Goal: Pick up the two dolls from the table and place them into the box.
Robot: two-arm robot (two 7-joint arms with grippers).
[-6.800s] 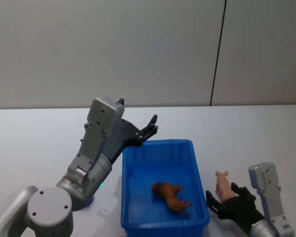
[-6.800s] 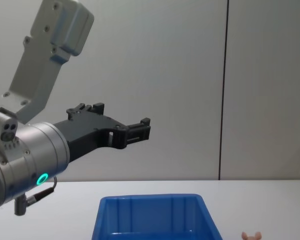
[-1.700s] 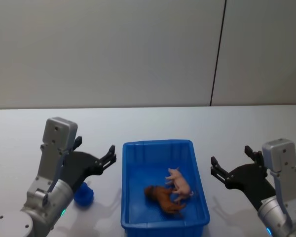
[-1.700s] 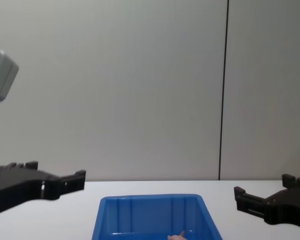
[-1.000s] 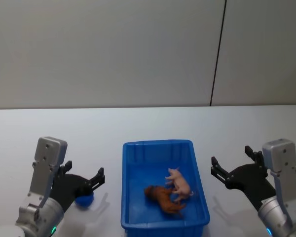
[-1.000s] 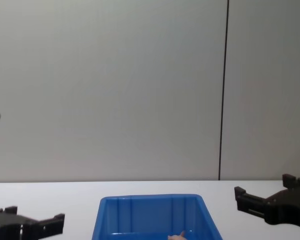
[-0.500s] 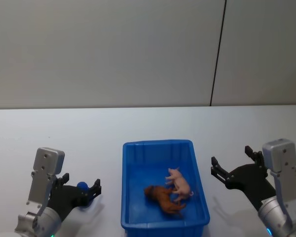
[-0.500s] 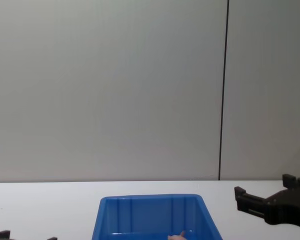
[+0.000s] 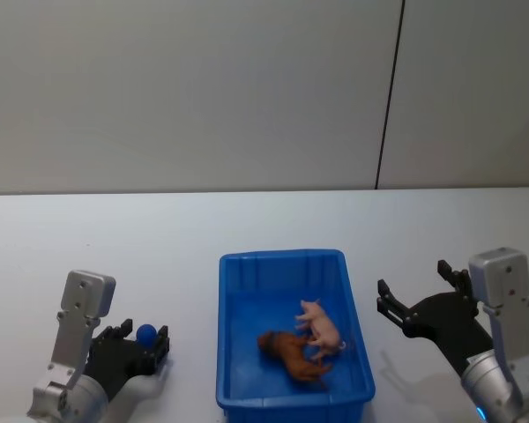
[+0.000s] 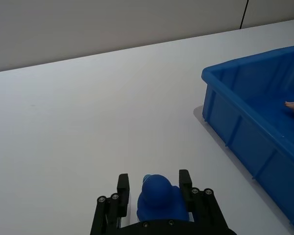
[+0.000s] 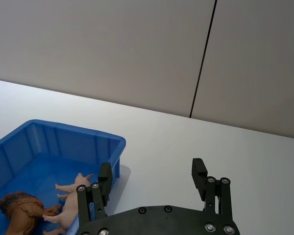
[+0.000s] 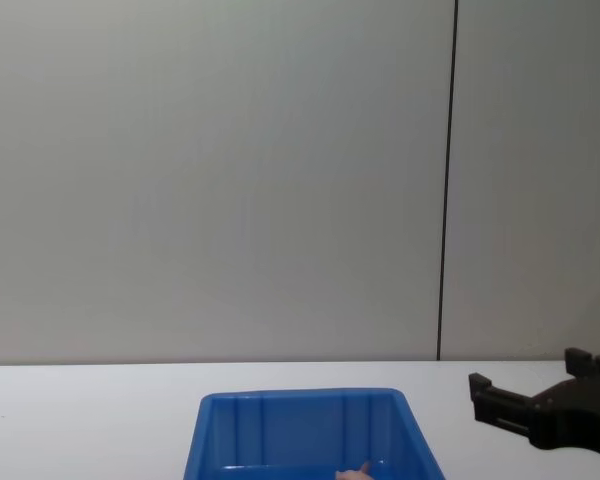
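A small blue rubber duck (image 10: 158, 200) sits on the white table (image 9: 247, 220) to the left of the blue bin (image 9: 293, 397), well apart from it; its rounded, glossy body lies between the fingers (image 10: 122, 188) of the left gripper (image 9: 139, 339), which reach along either flank, though whether they press it or merely bracket it I cannot tell; the gripper is low at the table's near left. The bin is a rectangular moulded-plastic tub with a rolled rim and ribbed walls; from the chest view its far wall (image 12: 305, 425) shows vertical ribs. Inside lie both dolls, touching: the reddish-brown dog-like figure (image 9: 291, 354), rough-textured and dark, on its side toward the near end; the pale pink piglet (image 9: 320, 328), smooth and slender-legged, across its back toward the right wall. The right gripper (image 9: 414, 298) hangs just right of the bin, above the table, its black fingers spread wide with nothing between them; in the right wrist view the two fingertips (image 11: 104, 172) frame bare table, with the bin and both figures off to one side. Behind the table stands a plain matte grey wall with one dark vertical seam (image 9: 388, 97).
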